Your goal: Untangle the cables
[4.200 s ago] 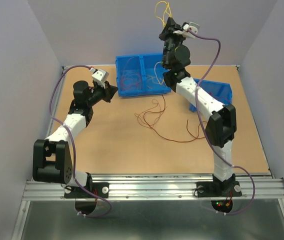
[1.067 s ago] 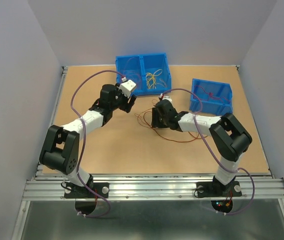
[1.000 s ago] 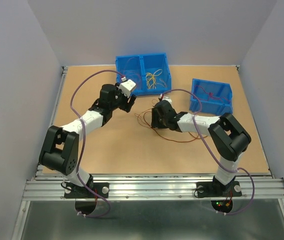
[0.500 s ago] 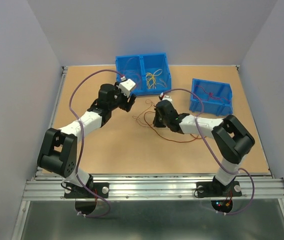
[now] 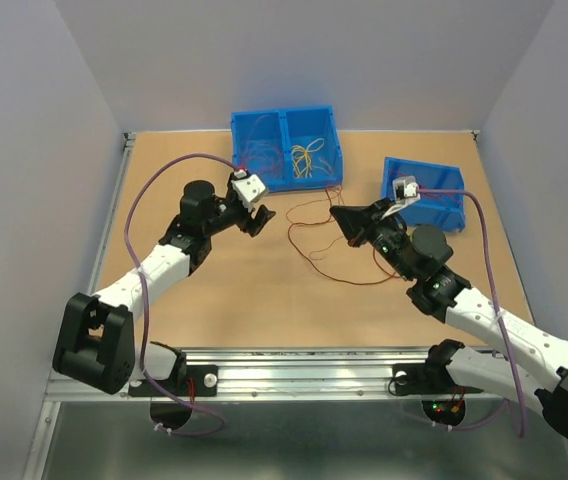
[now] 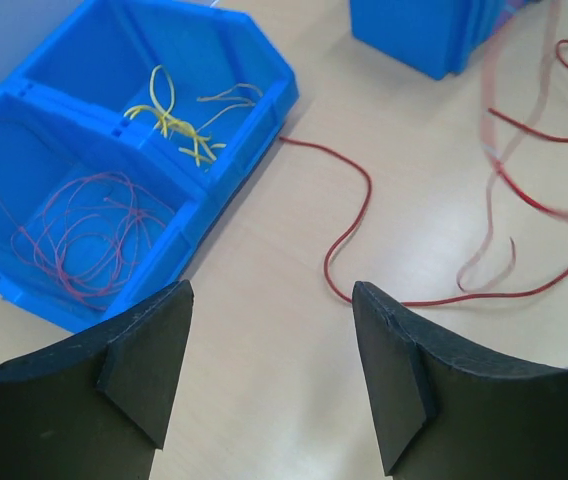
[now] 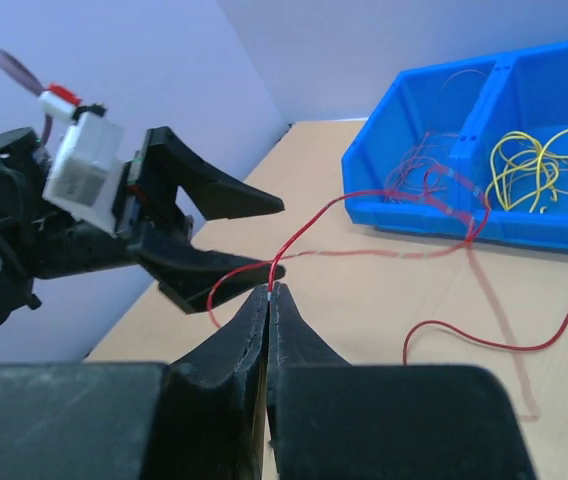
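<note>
One cable (image 7: pixel 309 222) in right end effector (image 7: pixel 269 289)

You're looking at red cables (image 6: pixel 368 187) on a plain tan table (image 6: pixel 264 300), with yellow cables (image 6: pixel 179 125) and paler pink-red cables (image 6: pixel 84 230) in a bright blue bin (image 6: pixel 264 95). The second bin (image 5: pixel 434 190) is the same blue. Your left gripper (image 6: pixel 269 370) and right gripper (image 7: pixel 269 292) are matte black.
</note>
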Controlling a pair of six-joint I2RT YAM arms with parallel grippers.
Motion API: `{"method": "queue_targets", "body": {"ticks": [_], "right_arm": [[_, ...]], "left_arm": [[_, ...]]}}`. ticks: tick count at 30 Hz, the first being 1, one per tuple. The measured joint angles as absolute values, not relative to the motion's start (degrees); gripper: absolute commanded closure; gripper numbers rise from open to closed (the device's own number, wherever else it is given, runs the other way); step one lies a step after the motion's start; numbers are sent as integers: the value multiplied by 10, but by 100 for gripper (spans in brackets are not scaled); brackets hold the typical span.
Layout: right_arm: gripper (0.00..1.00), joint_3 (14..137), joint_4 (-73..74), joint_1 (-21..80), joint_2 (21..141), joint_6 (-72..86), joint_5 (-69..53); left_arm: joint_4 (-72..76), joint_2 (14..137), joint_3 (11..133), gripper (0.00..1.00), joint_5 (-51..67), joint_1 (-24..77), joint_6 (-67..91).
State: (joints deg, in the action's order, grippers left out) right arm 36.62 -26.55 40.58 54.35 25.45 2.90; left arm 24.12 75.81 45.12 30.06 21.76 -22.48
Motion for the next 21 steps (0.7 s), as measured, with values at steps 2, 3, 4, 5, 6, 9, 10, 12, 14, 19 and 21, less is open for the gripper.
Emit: {"method": "queue_targets", "body": {"ticks": [2,3,4,5,6,9,10,12,14,19,21], "right_arm": [[99,361,-272,406,543,251,29],[99,359,-272,406,544,250,29],[99,357,-271,406,545,249,28],[99,356,-271,406,546,248,27],[99,356,-271,406,548,248,26],[99,356,-273,406,553,247,18],[99,356,-273,406,555,246,11],[99,356,-272,406,557,246,-10],[100,356,-274,406,557,246,-30],[99,356,-275,406,560,244,-96],[99,356,-275,406,563,244,-126]], "left_arm": [[247,741,444,19,327,218,-231],[250,737,441,17,343,218,-235],[255,735,439,16,364,218,-239],[255,734,437,5,382,218,-243],[255,735,437,5,395,218,-246],[258,743,436,5,411,230,-252],[260,747,436,5,415,233,-252],[274,764,436,5,420,241,-249],[285,782,436,5,421,244,-245],[300,820,436,4,432,247,-234],[304,830,436,4,439,247,-229]]}}
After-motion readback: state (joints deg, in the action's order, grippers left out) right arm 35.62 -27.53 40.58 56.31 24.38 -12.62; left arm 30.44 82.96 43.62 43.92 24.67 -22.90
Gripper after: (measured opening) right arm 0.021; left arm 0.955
